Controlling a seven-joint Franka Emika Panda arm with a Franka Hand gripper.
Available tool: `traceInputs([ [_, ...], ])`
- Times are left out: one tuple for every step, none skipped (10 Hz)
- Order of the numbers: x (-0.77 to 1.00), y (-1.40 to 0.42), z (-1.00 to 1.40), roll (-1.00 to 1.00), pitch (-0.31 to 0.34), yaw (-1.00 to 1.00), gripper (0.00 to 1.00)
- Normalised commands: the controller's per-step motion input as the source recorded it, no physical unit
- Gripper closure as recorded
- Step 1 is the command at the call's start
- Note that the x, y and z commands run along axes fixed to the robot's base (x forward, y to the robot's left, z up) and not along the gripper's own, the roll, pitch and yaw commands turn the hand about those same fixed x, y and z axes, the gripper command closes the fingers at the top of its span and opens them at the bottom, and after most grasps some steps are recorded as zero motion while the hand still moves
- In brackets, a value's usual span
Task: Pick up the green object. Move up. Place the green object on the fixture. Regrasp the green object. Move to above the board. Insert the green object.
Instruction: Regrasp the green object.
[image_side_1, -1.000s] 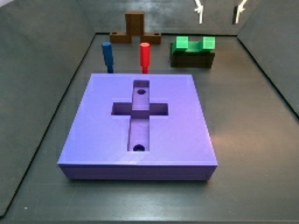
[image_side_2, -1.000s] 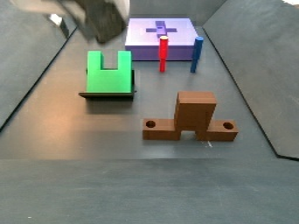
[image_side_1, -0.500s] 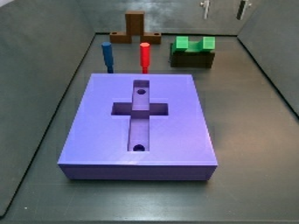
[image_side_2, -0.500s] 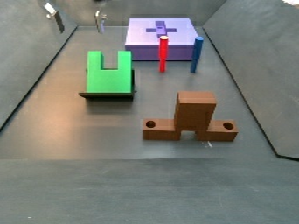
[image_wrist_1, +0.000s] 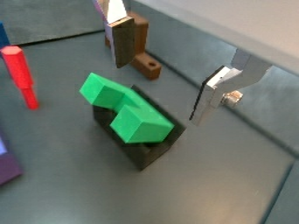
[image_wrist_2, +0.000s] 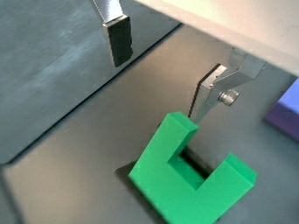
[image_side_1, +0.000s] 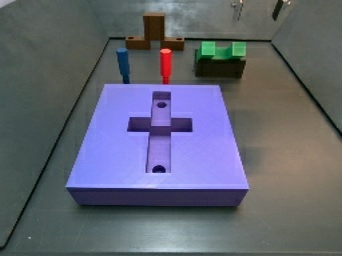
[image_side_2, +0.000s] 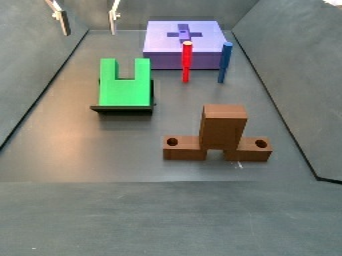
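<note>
Wrist views: gripper (image_wrist_1: 166, 68) spread, empty, above green object (image_wrist_1: 126, 109) on fixture (image_wrist_1: 146, 149) | side views: fingertips only, board (image_side_1: 160, 140) visible

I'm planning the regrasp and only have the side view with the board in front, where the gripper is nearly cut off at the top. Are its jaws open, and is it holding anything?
Observer: In both wrist views the gripper has its jaws wide apart, with nothing between them.
Operator: Which way does the green object's notch face?
Observer: In a side view the green object lies flat on the fixture, and its notch opens toward the board.
Operator: Is the gripper over it?
Observer: Roughly. In a wrist view the block lies below the fingers, which hang clear above it.
</note>
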Motion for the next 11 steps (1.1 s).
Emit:
traceInputs([
  [0.0,-0.06,0.02,1.0,0.0,0.25,0.0],
  [0.03,0.0,0.02,1.0,0.0,0.23,0.0],
  [0.02,0.01,0.0,0.76,0.0,0.18,0.0],
  [0.03,0.02,0.0,0.77,0.0,0.19,0.0],
  [0.03,0.0,0.0,0.85,0.0,0.21,0.0],
  [0.04,0.0,0.0,0.9,0.0,0.23,0.0],
  [0.09,0.05,0.0,0.82,0.0,0.24,0.0],
  [0.11,0.11,-0.01,0.59,0.0,0.22,0.0],
  [0.03,0.1,-0.01,0.05,0.0,0.11,0.0],
  [0.14,0.02,-0.01,0.03,0.06,0.06,0.0],
  [0.15,0.01,-0.06,0.0,0.0,0.11,0.0],
])
